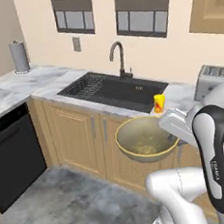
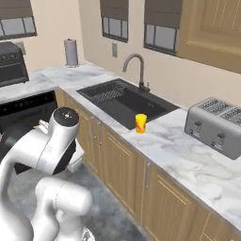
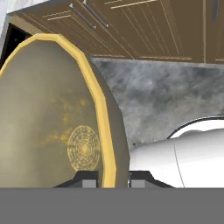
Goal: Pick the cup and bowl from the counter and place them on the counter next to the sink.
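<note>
While the cup (image 1: 159, 103) stands on the worktop (image 1: 180, 95) right of the sink (image 1: 112, 89), the end effector (image 3: 112, 181) grips the bowl's (image 1: 144, 139) rim.

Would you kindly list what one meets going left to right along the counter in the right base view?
Paper towel roll → faucet → cup → toaster.
</note>
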Controlling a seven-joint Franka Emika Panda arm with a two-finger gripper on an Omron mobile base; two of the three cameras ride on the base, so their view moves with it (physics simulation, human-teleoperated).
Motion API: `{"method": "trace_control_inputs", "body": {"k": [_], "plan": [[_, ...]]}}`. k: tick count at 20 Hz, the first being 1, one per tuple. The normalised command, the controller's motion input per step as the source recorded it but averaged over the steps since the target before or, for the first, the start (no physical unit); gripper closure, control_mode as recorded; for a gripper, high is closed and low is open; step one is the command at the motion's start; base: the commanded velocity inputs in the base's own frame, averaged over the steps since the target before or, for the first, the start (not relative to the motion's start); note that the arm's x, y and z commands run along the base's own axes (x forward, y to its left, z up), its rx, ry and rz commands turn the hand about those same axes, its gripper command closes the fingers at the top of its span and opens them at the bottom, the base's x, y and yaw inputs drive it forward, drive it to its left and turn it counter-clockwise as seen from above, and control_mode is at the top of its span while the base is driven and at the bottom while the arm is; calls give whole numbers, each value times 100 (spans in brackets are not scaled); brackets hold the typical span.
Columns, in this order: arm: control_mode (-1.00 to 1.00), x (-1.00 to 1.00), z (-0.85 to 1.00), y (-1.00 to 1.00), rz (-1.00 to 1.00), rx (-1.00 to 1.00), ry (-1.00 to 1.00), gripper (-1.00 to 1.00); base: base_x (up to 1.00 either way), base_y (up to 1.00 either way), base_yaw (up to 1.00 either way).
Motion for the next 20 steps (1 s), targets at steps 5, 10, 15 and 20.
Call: {"method": "trace_control_inputs", "body": {"k": [5, 10, 15, 20], "plan": [[100, 0, 0, 0, 0, 0, 0, 100, 97, 40, -50], [100, 0, 0, 0, 0, 0, 0, 100, 46, 82, -44], [100, 0, 0, 0, 0, 0, 0, 100, 44, 89, -33], [100, 0, 0, 0, 0, 0, 0, 100, 59, 75, -33]]}}
